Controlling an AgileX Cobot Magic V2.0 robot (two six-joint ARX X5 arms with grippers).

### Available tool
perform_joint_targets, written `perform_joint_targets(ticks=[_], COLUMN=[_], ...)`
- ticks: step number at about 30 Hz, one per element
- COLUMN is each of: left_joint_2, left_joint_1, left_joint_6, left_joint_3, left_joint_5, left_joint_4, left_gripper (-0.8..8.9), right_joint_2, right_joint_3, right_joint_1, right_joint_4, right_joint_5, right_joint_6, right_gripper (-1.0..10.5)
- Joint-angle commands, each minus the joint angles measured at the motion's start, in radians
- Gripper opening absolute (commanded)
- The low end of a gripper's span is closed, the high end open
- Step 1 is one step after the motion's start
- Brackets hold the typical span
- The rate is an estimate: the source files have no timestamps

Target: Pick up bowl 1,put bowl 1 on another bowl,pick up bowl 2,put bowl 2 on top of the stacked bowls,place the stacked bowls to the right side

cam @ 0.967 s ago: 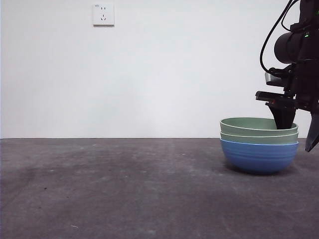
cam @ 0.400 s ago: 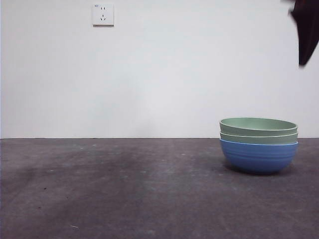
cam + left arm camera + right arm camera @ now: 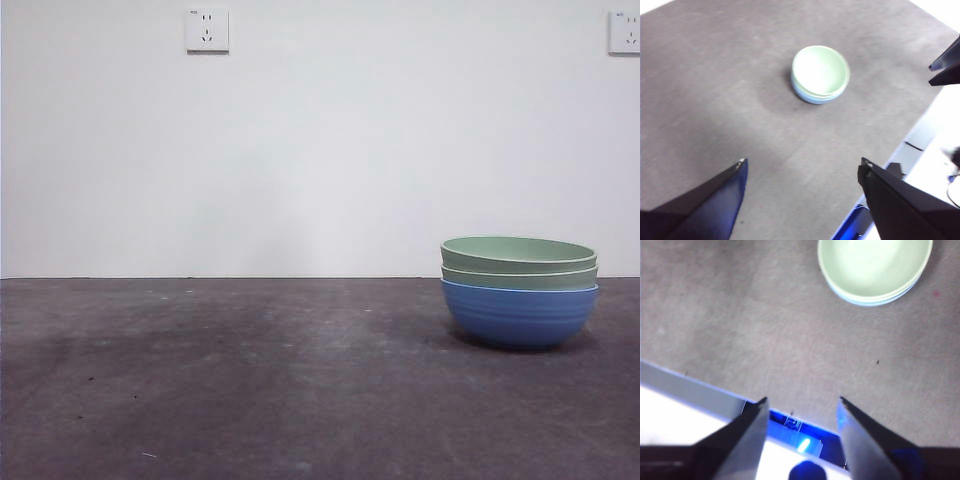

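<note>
The stacked bowls (image 3: 519,290) rest on the dark table at the right: the blue bowl (image 3: 519,315) underneath and two pale green bowls (image 3: 519,262) nested in it. From above they show in the left wrist view as the stacked bowls (image 3: 820,74) and in the right wrist view as the stacked bowls (image 3: 874,269). My left gripper (image 3: 802,167) is open, high over the table and far from the stack. My right gripper (image 3: 802,405) is open too, raised near the table's edge, apart from the bowls. Neither holds anything.
Two wall sockets (image 3: 207,29) (image 3: 625,32) sit on the white wall behind. The table's edge (image 3: 695,390) with a blue-lit base lies under the right gripper. Another black arm tip (image 3: 946,65) shows at the side of the left wrist view.
The arm that stood with a jaw inside the top green bowl has lifted away up and right and left the front view. The bowl stack has stayed in place.
</note>
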Motion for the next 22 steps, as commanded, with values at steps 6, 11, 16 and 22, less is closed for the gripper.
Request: perform_joint_targets(ticks=[6,11,16,22], left_joint_2=[-0.003,-0.003,-0.003,-0.003], left_joint_1=[-0.004,-0.004,-0.004,-0.004], left_joint_6=[0.021,0.020,0.016,0.017], left_joint_3=[-0.001,-0.001,-0.001,-0.001], left_joint_5=[0.019,0.018,0.016,0.016], left_joint_4=[-0.049,-0.049,-0.048,-0.048], left_gripper=[-0.08,-0.04,-0.04,-0.04], right_joint_2=[-0.054,-0.055,-0.055,-0.055], right_joint_3=[-0.006,-0.006,-0.006,-0.006], right_joint_1=[0.040,0.040,0.040,0.039], right_joint_4=[-0.022,-0.021,-0.021,-0.021], right_joint_5=[-0.001,0.000,0.004,0.006], right_joint_6=[0.011,0.017,0.030,0.030], right_gripper=[-0.1,0.0,0.0,0.0])
